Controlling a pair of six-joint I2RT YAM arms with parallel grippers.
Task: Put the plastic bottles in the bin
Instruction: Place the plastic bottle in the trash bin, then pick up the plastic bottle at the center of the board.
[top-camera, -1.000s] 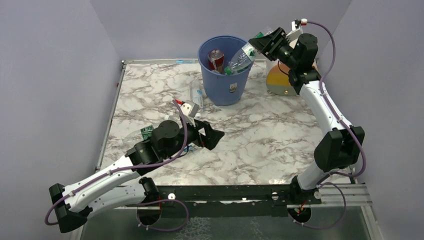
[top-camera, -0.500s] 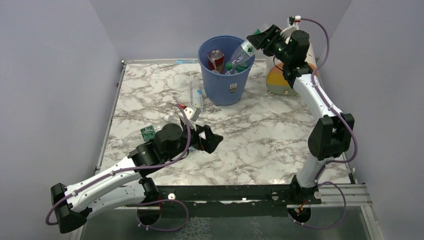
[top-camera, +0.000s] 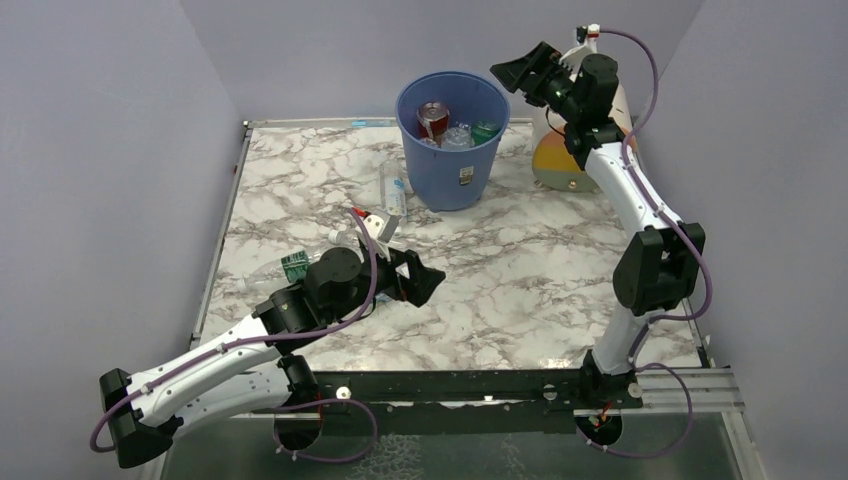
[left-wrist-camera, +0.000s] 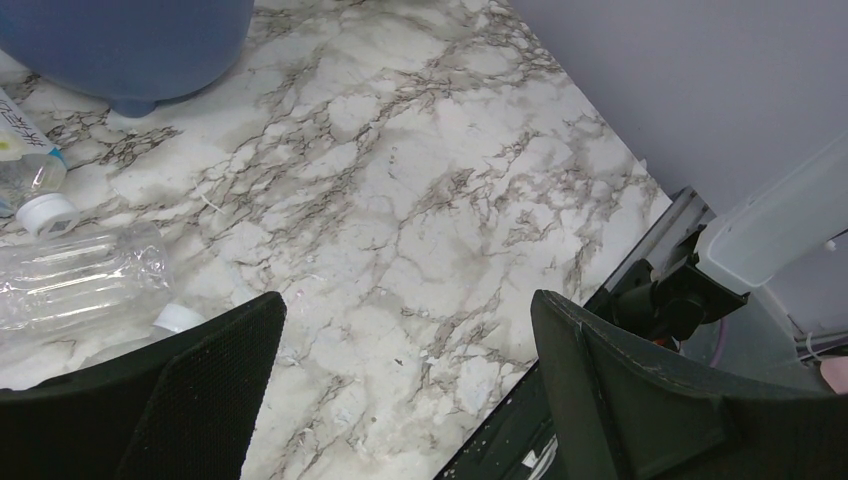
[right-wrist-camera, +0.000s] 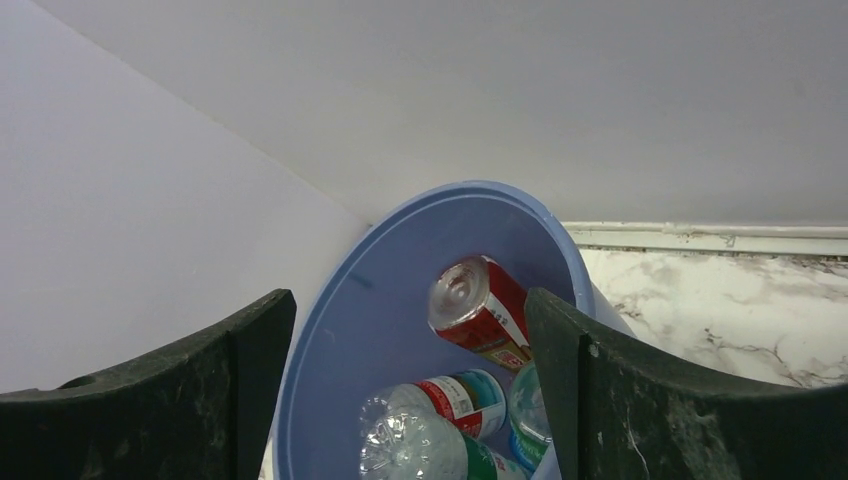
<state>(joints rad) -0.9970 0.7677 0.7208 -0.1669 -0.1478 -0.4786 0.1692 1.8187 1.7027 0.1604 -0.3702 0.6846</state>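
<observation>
Several bottles (right-wrist-camera: 450, 398) lie in the bin (top-camera: 445, 175) under our right gripper (top-camera: 515, 72), spread empty above its rim, while our left gripper (left-wrist-camera: 405, 300), also spread, waits still, well above the table.

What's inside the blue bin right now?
The bin holds a red drink can and at least three clear plastic bottles. They cover the bottom, so anything underneath them is hidden.

Smooth blue plastic bin (top-camera: 440, 178); clear crinkled plastic bottles (left-wrist-camera: 80, 275); glossy marble-look table (left-wrist-camera: 400, 200); matt black left claw (left-wrist-camera: 405, 302).
</observation>
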